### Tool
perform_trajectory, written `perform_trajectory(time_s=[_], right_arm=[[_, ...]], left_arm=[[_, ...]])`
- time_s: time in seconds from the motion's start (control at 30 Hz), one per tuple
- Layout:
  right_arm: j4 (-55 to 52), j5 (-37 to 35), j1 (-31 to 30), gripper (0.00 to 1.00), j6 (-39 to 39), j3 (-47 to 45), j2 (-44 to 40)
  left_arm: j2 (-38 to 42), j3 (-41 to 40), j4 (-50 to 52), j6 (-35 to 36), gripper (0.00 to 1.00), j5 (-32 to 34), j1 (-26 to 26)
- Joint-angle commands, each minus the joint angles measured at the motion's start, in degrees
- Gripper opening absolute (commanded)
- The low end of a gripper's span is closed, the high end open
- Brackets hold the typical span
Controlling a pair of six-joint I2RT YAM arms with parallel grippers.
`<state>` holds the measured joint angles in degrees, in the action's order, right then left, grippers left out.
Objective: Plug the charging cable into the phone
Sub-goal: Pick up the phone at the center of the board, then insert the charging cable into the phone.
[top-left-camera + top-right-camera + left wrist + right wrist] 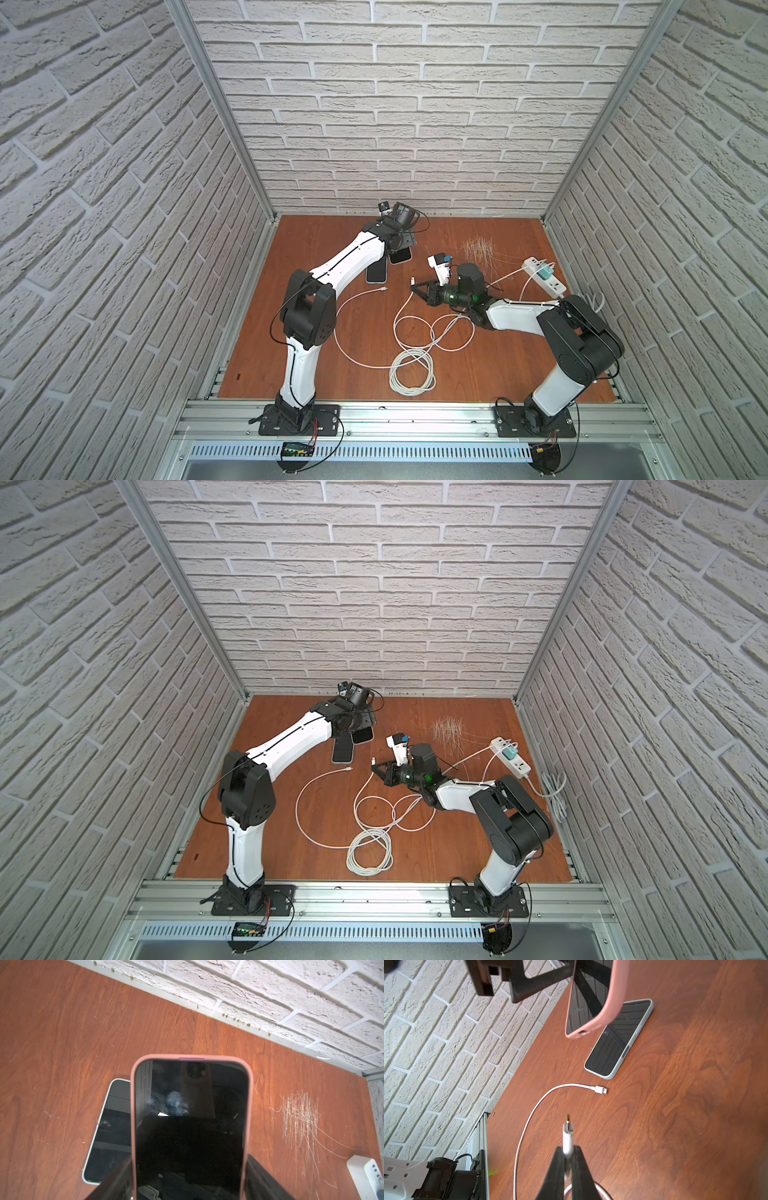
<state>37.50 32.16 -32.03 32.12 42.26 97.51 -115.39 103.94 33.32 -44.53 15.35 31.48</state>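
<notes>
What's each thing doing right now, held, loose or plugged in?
pink phone: held off the table, screen dark, unplugged.
pale phone: lying flat, screen dark, unplugged.
cable plug: gripped, not in a phone.
spare cable end: loose on table.
left end effector: shut on pink phone.
right end effector: shut on cable plug.
charger: plugged into power strip.

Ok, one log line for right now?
left gripper: shut on pink-cased phone, raised | right gripper: shut on cable plug, short of phone | plugged in: no | grey-cased phone: lying flat

No writing is legible; the green-lit display (297,449) (on the right wrist) is too small to read.
</notes>
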Motion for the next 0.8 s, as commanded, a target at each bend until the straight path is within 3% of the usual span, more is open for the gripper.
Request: perform_trajectory(time_s=[0.0, 0.77], right_arm=[[0.06, 2.86, -0.47, 0.04, -0.4, 1.62, 0.99], [-0.91, 4.22, -0.49, 0.04, 1.34, 5.6, 5.76]], left_arm=[[2.67, -2.76, -4.29, -1.86, 0.33, -1.22, 0.3], [6.5, -7.96, -5.92, -0.95, 0.32, -4.52, 1.83]])
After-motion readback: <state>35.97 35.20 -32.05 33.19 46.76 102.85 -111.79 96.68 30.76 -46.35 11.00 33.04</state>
